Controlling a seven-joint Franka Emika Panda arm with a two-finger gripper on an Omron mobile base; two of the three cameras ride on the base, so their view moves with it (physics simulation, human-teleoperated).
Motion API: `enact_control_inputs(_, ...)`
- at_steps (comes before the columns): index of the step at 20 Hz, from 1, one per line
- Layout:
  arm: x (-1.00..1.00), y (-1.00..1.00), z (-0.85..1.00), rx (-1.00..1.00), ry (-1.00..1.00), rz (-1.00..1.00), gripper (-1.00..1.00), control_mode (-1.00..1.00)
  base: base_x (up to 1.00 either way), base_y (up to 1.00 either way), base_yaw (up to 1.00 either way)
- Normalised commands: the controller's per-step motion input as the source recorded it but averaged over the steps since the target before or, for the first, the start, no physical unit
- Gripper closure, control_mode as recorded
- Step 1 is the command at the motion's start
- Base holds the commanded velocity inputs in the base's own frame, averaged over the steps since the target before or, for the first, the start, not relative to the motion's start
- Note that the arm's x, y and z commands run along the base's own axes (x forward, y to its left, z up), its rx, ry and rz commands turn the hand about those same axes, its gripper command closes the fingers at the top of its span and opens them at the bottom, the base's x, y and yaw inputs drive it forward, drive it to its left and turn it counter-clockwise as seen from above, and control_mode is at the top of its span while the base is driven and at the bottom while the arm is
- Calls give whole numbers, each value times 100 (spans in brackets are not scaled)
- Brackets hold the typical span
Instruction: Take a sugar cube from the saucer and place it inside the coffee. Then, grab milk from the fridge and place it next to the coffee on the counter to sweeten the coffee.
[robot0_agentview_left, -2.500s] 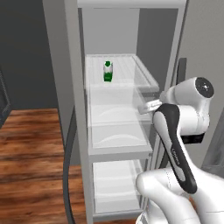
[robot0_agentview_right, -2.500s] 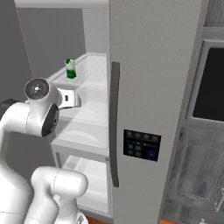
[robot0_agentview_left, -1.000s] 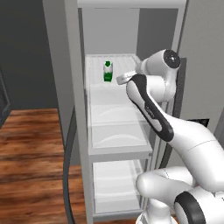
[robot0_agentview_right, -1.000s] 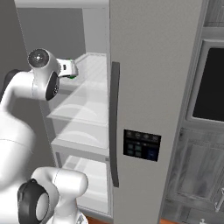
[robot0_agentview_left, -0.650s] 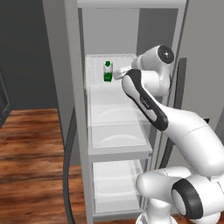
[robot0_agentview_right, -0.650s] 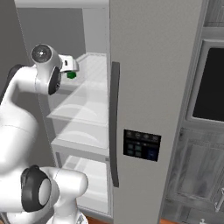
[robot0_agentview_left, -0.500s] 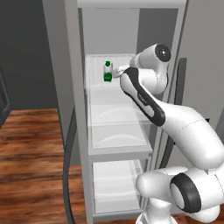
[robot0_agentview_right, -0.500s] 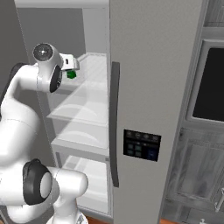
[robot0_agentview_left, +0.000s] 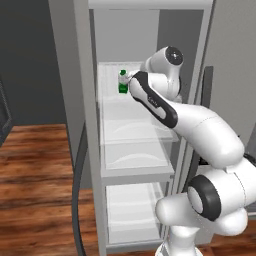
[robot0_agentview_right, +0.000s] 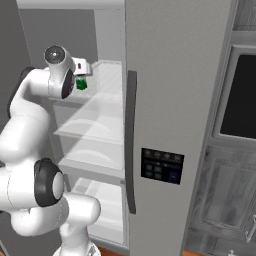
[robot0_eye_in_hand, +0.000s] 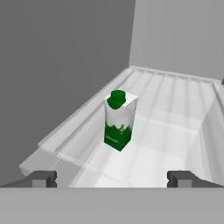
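Note:
The milk, a small white carton with a green lower band and green cap, stands upright on the fridge's top glass shelf, near its left side. My gripper is open just in front of the carton, fingers spread wider than it and apart from it. From the left base view the hand sits right beside the milk inside the fridge. The right base view has the milk just under the hand. The sugar cube, saucer, coffee and counter are out of view.
The fridge's closed door with a dark handle and a control panel stands to the right. Two lower glass shelves sit beneath the top one. The grey inner wall runs close along the carton's left. Wooden floor lies at left.
The arm has swung up from the middle shelf height and reached into the top shelf, bringing the open hand close to the milk. The carton has not moved.

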Motion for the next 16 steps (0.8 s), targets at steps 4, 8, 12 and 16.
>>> enact_control_inputs(4, 47, 13, 0, 0, 2, 0, -100, -100, 0, 0, 0)
enact_control_inputs(8, 41, 12, -2, 0, 0, 0, -100, -100, 0, 0, 0)
enact_control_inputs(12, 39, 9, -8, 0, 0, 0, -100, -100, 0, 0, 0)
enact_control_inputs(16, 40, 11, -11, 0, 0, 0, -100, -100, 0, 0, 0)
